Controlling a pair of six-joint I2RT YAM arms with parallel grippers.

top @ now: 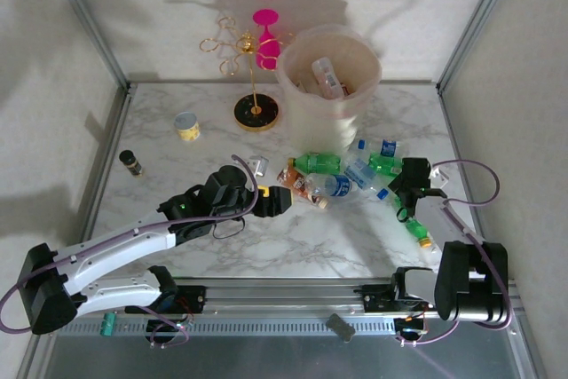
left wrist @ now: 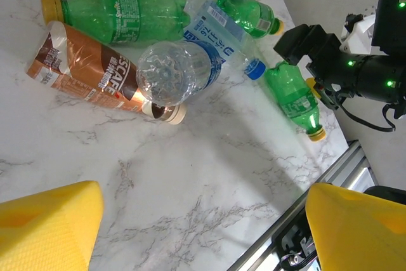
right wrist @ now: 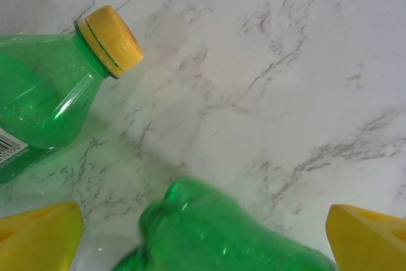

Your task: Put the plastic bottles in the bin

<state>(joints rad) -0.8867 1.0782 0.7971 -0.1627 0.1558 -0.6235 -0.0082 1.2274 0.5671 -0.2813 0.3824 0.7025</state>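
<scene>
Nearest, on the right, a green bottle (top: 414,225) lies flat on the marble table (top: 293,246). Its long axis runs near right to far left, with the yellow cap at the near-right end. The right gripper (right wrist: 203,236) hangs over its base end, jaws spread wide on either side and not pressing it. A second green bottle (right wrist: 38,106) lies just beyond, its yellow cap pointing at that gripper.

At the centre, the left gripper (left wrist: 203,226) hovers over bare marble, jaws released and empty. Just beyond it a brown-labelled bottle (left wrist: 89,71) lies cap to the near right, touching a clear blue-labelled bottle (left wrist: 184,68) that lies roughly left to right. Behind them a third green bottle (top: 318,163) lies left to right, cap to the left.

The bin (top: 311,122) stands upright just behind this heap, with bottles inside (top: 327,77). A gold wire stand (top: 232,46) rises to its left. A small cup (top: 186,126) and a dark vial (top: 131,162) sit well apart on the left.
</scene>
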